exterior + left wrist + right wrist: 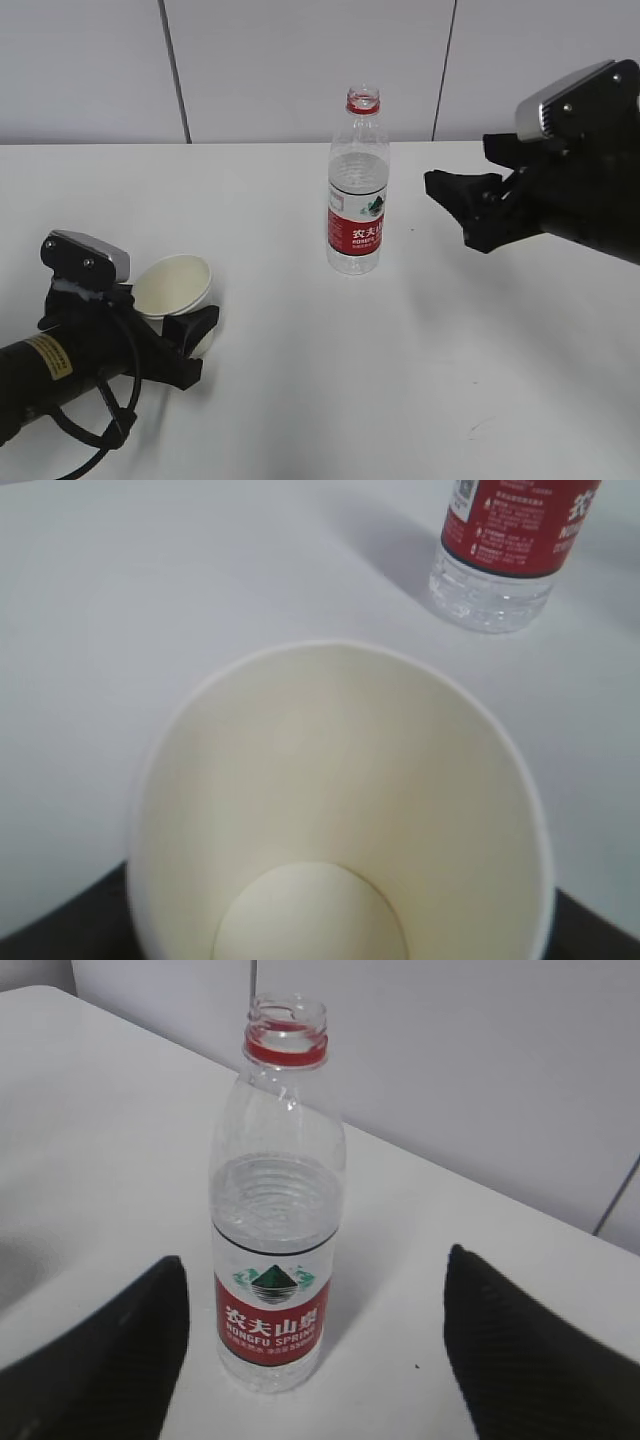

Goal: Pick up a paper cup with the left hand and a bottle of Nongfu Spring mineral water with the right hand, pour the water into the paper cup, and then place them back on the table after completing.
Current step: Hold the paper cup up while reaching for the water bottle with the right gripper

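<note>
The left hand (185,335), a black robot arm with a yellow sticker and a two-finger gripper, is lying low over the big plain white table (300,380). A round white paper cup (174,288) is sitting between its two black fingers. The cup is tipping a little, with its open mouth facing up and back toward the gripper. In the left wrist view the cup (340,810) is filling most of the picture, and it is empty inside. The black fingers are showing only as dark corners on each side of the cup's bottom. The fingers are pressing on the cup.

The right hand (462,205), the other black robot arm, is hanging above the table. Its two fingers are spread wide apart and holding nothing.

A clear plastic bottle with a red label and a red neck ring (357,185) is standing upright on the table, straight in front of the right gripper and apart from it. It has no cap. The water (275,1210), a clear liquid, is filling it to a little above the label.
</note>
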